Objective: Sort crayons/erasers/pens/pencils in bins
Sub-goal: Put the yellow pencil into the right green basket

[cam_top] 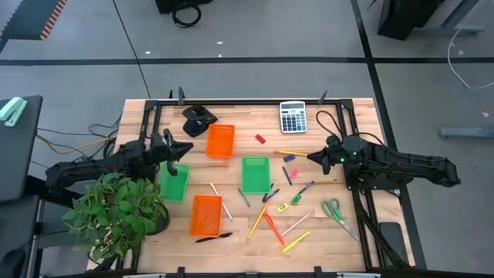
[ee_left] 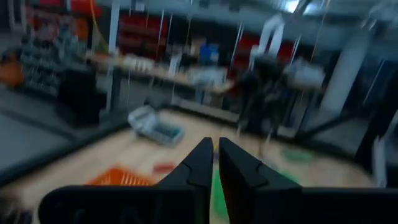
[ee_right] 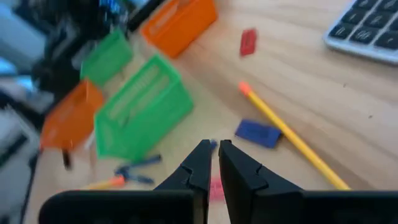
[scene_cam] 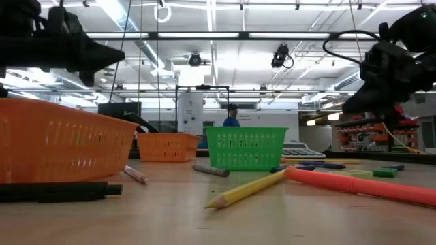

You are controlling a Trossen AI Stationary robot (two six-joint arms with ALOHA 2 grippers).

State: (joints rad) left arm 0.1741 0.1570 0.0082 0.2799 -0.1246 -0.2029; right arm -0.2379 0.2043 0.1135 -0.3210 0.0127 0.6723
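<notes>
Blue eraser shows only past the right pincer, pressed together, beside a yellow pencil

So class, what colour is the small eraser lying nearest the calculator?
Red: the eraser shows best in the right wrist view.

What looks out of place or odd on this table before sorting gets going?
Nothing is spilled or damaged. All four bins look empty, with pens, pencils and erasers loose on the table. The scissors, calculator and potted plant belong to no sorting category.
</notes>
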